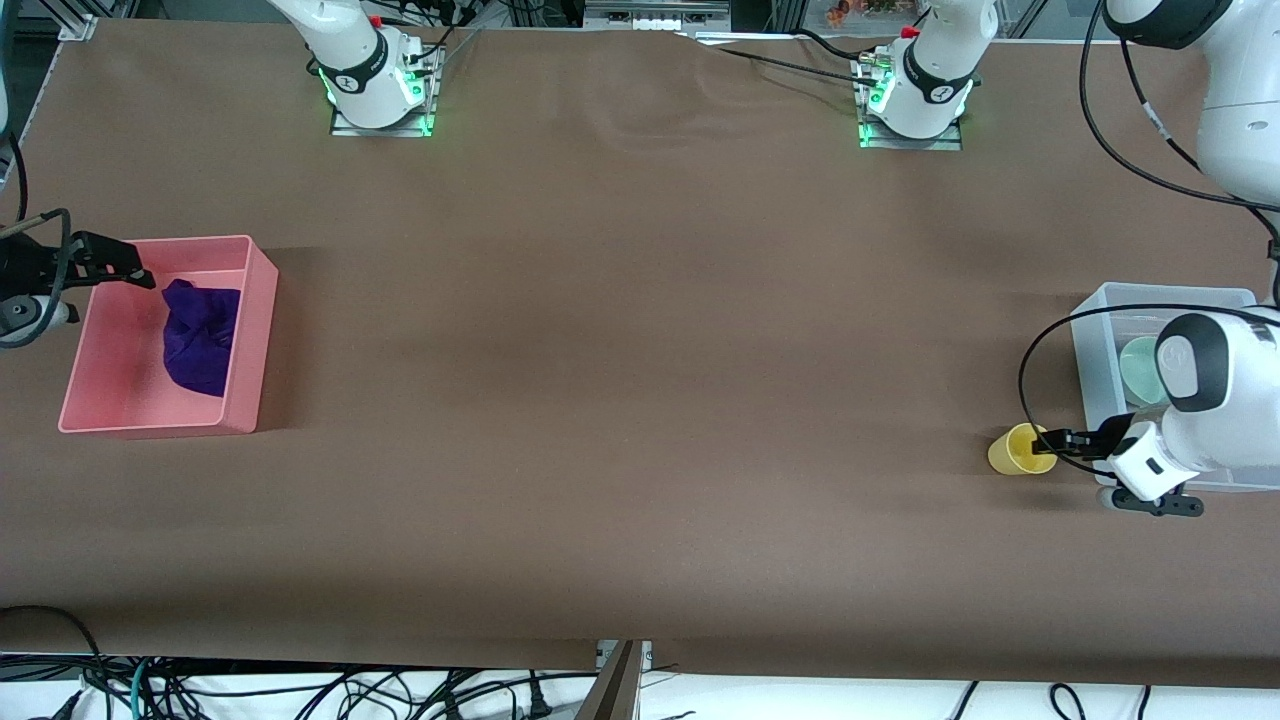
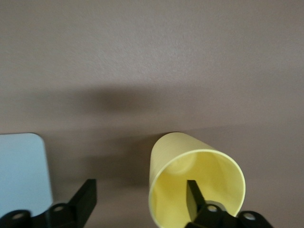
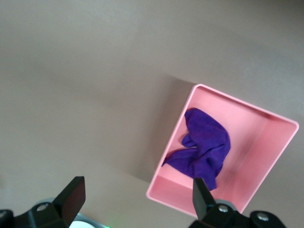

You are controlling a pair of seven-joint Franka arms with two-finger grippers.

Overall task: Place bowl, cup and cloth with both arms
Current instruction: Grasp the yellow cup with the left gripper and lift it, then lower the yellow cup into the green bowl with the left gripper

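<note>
While the cloth (image 1: 202, 336) is lying in the pink bin (image 1: 250, 330) by the right arm's table edge, the right gripper (image 1: 128, 272) is hanging wide open and empty above it. Near the opposite edge, the left gripper (image 1: 1062, 441), spread open, is straddling the upright cup's (image 1: 1020, 449) rim beside the clear bin (image 1: 1092, 360) holding the bowl (image 1: 1138, 368); closing seems next.

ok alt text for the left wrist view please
The left gripper, fingers open, straddles the rim of a yellow cup standing upright on the brown table, one finger inside the mouth. A pale bin corner shows beside it.
</note>
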